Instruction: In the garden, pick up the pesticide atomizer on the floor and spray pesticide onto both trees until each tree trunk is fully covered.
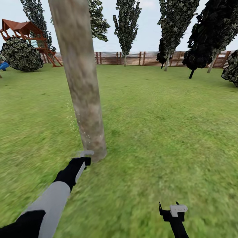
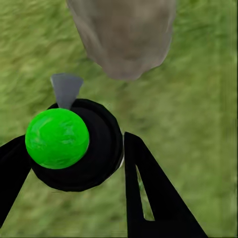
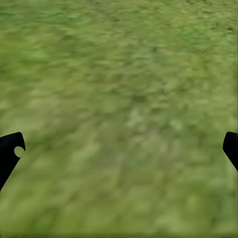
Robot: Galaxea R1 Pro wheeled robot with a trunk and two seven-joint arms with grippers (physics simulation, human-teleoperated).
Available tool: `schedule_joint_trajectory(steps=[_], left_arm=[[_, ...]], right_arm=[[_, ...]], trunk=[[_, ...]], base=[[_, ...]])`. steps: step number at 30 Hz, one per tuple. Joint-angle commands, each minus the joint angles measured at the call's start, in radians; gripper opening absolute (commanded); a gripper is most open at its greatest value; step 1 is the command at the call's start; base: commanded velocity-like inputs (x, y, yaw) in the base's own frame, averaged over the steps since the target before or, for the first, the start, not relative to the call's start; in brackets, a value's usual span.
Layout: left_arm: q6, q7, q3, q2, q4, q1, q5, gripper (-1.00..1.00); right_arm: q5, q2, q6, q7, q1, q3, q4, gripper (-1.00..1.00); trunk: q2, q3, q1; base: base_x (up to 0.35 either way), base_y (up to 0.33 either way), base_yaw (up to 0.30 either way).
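head view: the left gripper (image 1: 84, 158) holds the pesticide atomizer (image 1: 85, 154) right at the base of a tree trunk (image 1: 82, 86), with white specks of pesticide (image 1: 71, 115) beside the bark, so spraying looks begun but not complete. left wrist view: the fingers (image 2: 148, 193) pinch the atomizer, its nozzle toward the trunk. right wrist view: the right gripper (image 3: 119, 148) hangs spread and empty over the grass (image 3: 119, 74); the other tree likely remains.

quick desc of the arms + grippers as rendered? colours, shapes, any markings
The left arm has a light grey forearm segment between black sections. The left gripper has flat black tapered fingers, one with a slot cut through it. The right gripper is black with a pale grey block beside it; in its wrist view a black fingertip carries a small pale round mark. No cables visible.
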Motion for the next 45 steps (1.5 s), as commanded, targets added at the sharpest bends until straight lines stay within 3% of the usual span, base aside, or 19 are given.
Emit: schedule_joint_trajectory(steps=[1, 3, 4, 6, 9, 11, 13, 16, 19, 21, 23, 24, 26, 28, 30, 34, 38, 41, 45], left_arm=[[0.002, 0.000, 0.000, -0.011, -0.001, -0.001, -0.013, -1.00], [0.003, -0.001, 0.002, -0.006, 0.000, -0.001, -0.011, -1.00], [0.004, -0.003, 0.007, 0.036, 0.000, -0.001, -0.008, -1.00], [0.013, -0.006, 0.010, 0.091, 0.000, -0.003, -0.006, -1.00], [0.034, -0.027, 0.005, 0.114, -0.002, -0.006, -0.008, -1.00], [0.035, -0.029, 0.003, 0.106, -0.002, -0.005, -0.008, -1.00], [0.036, -0.030, 0.003, 0.076, -0.002, -0.007, -0.009, -1.00], [0.045, -0.031, 0.000, 0.000, -0.003, -0.011, -0.011, -1.00], [0.079, -0.030, -0.001, -0.037, -0.039, -0.017, -0.014, -1.00], [0.121, -0.030, 0.001, -0.026, -0.092, -0.019, -0.016, -1.00], [0.156, -0.030, 0.004, 0.004, -0.133, -0.017, -0.017, -1.00], [0.167, -0.028, 0.007, 0.040, -0.148, -0.016, -0.014, -1.00], [0.174, -0.025, 0.006, 0.065, -0.158, -0.013, -0.011, -1.00], [0.175, -0.024, 0.003, 0.059, -0.162, -0.013, -0.011, -1.00], [0.177, -0.022, -0.001, -0.009, -0.163, -0.017, -0.014, -1.00], [0.191, -0.021, -0.053, -0.046, -0.178, -0.022, -0.015, -1.00], [0.240, -0.021, -0.063, -0.035, -0.256, -0.018, -0.018, -1.00], [0.291, -0.022, -0.054, 0.019, -0.357, -0.018, -0.013, -1.00], [0.305, -0.022, -0.060, 0.011, -0.409, -0.017, -0.008, -1.00]], right_arm=[[0.000, 0.000, 0.000, 0.000, 0.000, 0.000, 0.000, 1.00], [0.000, 0.000, 0.000, 0.000, 0.000, 0.000, 0.000, 1.00], [0.000, 0.000, 0.000, 0.000, 0.000, 0.000, 0.000, 1.00], [0.000, 0.000, 0.000, 0.000, 0.000, 0.000, 0.000, 1.00], [0.001, 0.000, 0.000, 0.000, 0.000, 0.000, 0.000, 1.00], [0.001, 0.000, 0.000, 0.000, 0.000, 0.000, 0.000, 1.00], [0.002, 0.000, 0.000, 0.000, 0.000, 0.000, 0.000, 1.00], [0.002, 0.000, 0.000, 0.000, 0.001, 0.000, 0.000, 1.00], [0.002, 0.000, 0.000, 0.000, 0.001, 0.000, 0.000, 1.00], [0.002, 0.000, 0.000, 0.000, 0.001, 0.000, 0.000, 1.00], [0.002, 0.000, 0.000, 0.000, 0.002, 0.000, 0.000, 1.00], [0.002, 0.000, 0.000, 0.000, 0.002, 0.000, 0.000, 1.00], [0.002, 0.000, 0.000, 0.000, 0.002, 0.000, 0.000, 1.00], [0.002, 0.000, -0.001, 0.000, 0.002, 0.000, 0.000, 1.00], [0.002, 0.000, -0.001, 0.000, 0.002, 0.000, 0.000, 1.00], [0.002, 0.000, 0.000, 0.000, 0.002, 0.000, 0.000, 1.00], [0.002, 0.000, 0.000, 0.000, 0.002, 0.000, 0.000, 1.00], [0.002, 0.000, 0.000, 0.000, 0.002, 0.000, 0.000, 1.00], [0.002, 0.000, 0.000, 0.000, 0.002, 0.000, 0.000, 1.00]], trunk=[[0.000, 0.000, 0.000], [0.000, 0.000, 0.000], [0.000, 0.000, 0.000], [0.000, 0.000, 0.000], [0.000, 0.000, 0.000], [0.000, 0.000, 0.000], [0.000, 0.000, 0.000], [0.000, 0.000, 0.000], [0.000, 0.000, 0.000], [0.000, 0.000, 0.000], [0.000, 0.000, 0.000], [0.000, 0.000, 0.000], [0.000, 0.000, 0.000], [0.000, 0.000, 0.000], [0.000, 0.000, 0.000], [0.000, 0.000, 0.000], [0.000, 0.000, 0.000], [0.000, 0.000, 0.000], [0.000, 0.000, 0.000]], base=[[0.000, 0.000, 0.000], [0.000, 0.000, 0.000], [0.000, 0.000, 0.000], [0.000, 0.000, 0.000], [-0.026, 0.000, 0.000], [-0.211, 0.000, 0.000], [-0.212, 0.000, 0.000], [-0.038, 0.000, 0.000], [-0.006, 0.000, 0.000], [0.000, 0.000, 0.000], [0.000, 0.000, 0.000], [0.000, 0.000, 0.000], [-0.165, 0.000, 0.000], [-0.289, 0.000, 0.000], [-0.328, 0.000, 0.000], [-0.142, 0.000, 0.000], [-0.010, 0.000, 0.000], [0.000, 0.000, 0.000], [0.000, 0.000, 0.000]])
